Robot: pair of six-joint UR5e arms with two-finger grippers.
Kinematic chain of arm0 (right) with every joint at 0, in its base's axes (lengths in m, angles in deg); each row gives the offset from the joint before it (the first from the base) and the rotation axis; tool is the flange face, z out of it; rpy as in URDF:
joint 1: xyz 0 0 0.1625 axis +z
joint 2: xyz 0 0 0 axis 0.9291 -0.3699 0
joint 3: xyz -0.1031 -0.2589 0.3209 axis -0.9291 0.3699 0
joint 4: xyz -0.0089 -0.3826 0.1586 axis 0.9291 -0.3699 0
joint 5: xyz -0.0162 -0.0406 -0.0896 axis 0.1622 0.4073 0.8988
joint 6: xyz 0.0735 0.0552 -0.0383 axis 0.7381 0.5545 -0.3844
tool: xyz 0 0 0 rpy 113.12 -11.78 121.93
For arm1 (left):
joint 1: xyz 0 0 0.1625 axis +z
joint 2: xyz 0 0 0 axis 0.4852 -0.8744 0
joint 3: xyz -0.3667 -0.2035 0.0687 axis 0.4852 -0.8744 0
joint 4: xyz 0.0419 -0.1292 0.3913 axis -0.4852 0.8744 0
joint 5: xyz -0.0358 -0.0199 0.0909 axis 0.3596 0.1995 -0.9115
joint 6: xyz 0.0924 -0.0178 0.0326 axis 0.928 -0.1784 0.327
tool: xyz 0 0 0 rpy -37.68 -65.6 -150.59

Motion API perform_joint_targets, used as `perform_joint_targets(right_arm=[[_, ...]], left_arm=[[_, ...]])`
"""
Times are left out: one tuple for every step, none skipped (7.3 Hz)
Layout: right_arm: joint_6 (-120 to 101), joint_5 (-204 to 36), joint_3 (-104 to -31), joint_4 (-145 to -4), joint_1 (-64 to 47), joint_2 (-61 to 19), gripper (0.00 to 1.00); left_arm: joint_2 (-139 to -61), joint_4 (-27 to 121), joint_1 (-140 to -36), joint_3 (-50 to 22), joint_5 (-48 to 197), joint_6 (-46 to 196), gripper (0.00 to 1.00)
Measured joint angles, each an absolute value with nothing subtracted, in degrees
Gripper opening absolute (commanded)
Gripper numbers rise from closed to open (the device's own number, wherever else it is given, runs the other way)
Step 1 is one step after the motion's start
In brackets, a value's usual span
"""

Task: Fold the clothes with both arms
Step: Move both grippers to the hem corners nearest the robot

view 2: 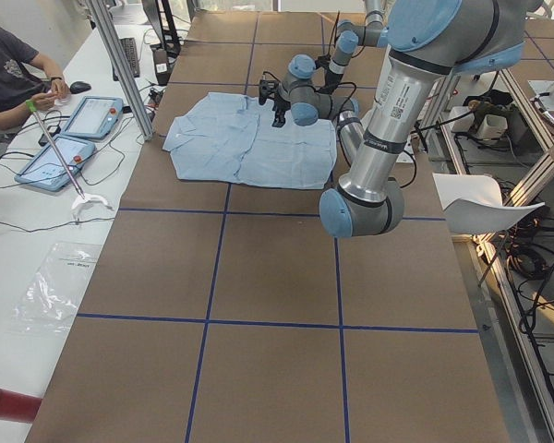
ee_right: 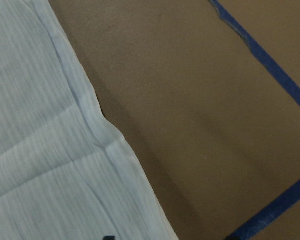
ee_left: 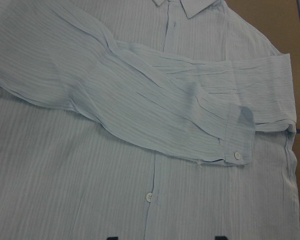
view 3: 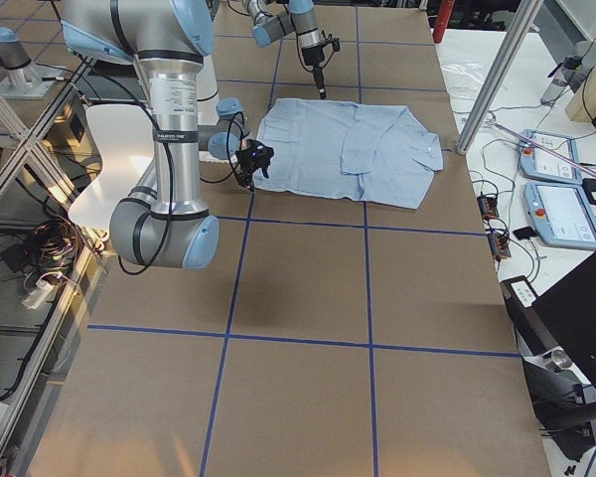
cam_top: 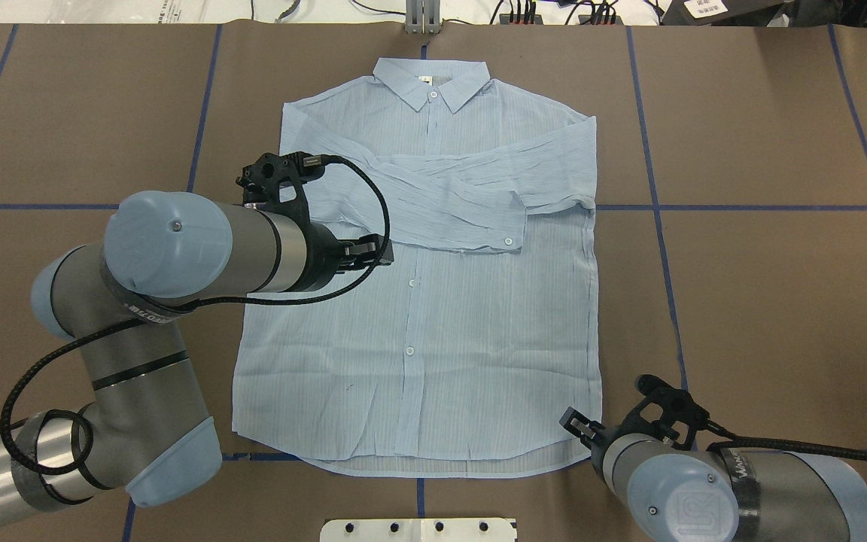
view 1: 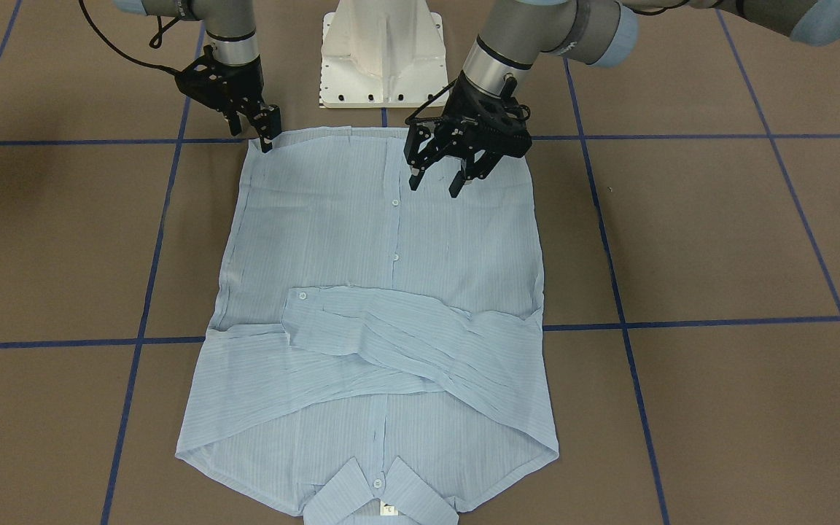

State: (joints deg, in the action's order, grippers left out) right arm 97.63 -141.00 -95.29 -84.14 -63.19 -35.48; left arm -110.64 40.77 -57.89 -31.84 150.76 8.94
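Observation:
The light blue striped shirt (view 1: 391,240) (cam_top: 441,324) lies flat and buttoned on the brown table, with its collar (cam_top: 433,79) far from the robot. Both sleeves are folded across the chest, one buttoned cuff (ee_left: 236,155) on top. My left gripper (view 1: 437,181) is open and empty. It hovers above the shirt's lower front, left of the button placket. My right gripper (view 1: 252,135) is at the shirt's hem corner (ee_right: 107,145), low over the table. It looks open, and only one fingertip (ee_right: 107,237) shows in its wrist view.
The white pedestal base (view 1: 382,58) stands just behind the hem. Blue tape lines (cam_top: 742,209) grid the brown table. An operators' desk with tablets (view 2: 74,120) and a seated person (view 2: 9,65) lies beyond the collar side. A white chair (view 3: 109,179) stands behind the robot.

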Motion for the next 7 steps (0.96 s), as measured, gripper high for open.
perform_joint_targets(right_arm=[[97.56,-140.99,-95.1,-84.15,-62.73,-35.46,0.74],[97.53,-141.01,-94.82,-84.15,-62.54,-35.41,0.68],[97.52,-141.05,-94.53,-84.16,-62.52,-35.24,0.46],[97.53,-141.07,-94.44,-84.15,-62.51,-34.8,0.11],[97.57,-141.07,-94.41,-84.16,-62.53,-34.33,0.0],[97.57,-141.1,-94.41,-84.15,-62.56,-34.1,0.0],[97.52,-141.13,-94.53,-84.15,-62.51,-34.1,0.0]], left_arm=[[-110.62,40.77,-57.87,-31.83,150.76,8.96,0.71],[-110.6,40.77,-57.83,-31.8,150.76,8.98,0.71],[-110.61,40.77,-57.82,-31.79,150.76,8.96,0.71],[-110.62,40.77,-57.82,-31.79,150.76,8.95,0.71],[-110.61,40.77,-57.81,-31.77,150.76,8.94,0.71],[-110.46,40.77,-57.81,-31.77,150.76,8.94,0.71],[-110.22,40.77,-57.8,-31.82,150.78,8.9,0.71]])
